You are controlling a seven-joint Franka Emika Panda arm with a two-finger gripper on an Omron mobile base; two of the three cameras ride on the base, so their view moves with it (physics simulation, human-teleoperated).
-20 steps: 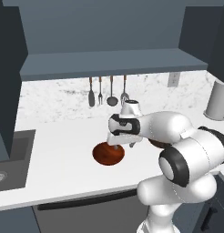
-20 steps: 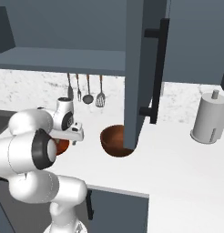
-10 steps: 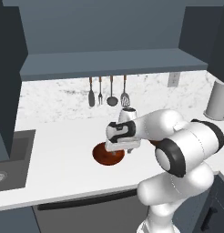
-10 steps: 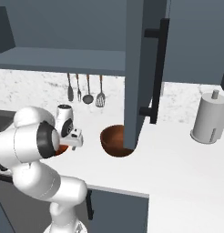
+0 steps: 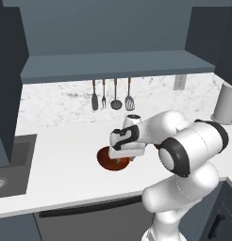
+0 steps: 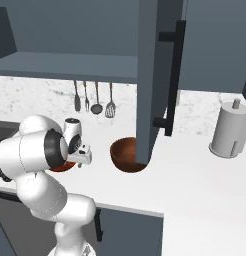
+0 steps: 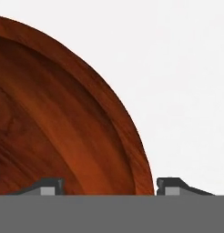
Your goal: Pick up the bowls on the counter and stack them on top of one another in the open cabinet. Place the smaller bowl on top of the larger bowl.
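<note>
The shallow, glossy reddish-brown wooden bowl (image 7: 54,123) looks stiff, light, slippery; the open 2-finger gripper (image 7: 104,186) straddles its thin rim, holding nothing.

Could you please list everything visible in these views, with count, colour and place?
smaller bowl: one, reddish-brown, on the counter under the hand.
larger bowl: one, dark brown, on the counter by the cabinet door.
counter: one, white.
open cabinet: one, slate-blue, above the counter.
hanging utensils: four, dark, on the backsplash.
sink: one, grey, far left.
canister: one, grey, right.
gripper: one, dark fingertips astride the smaller bowl's rim, open.
</note>
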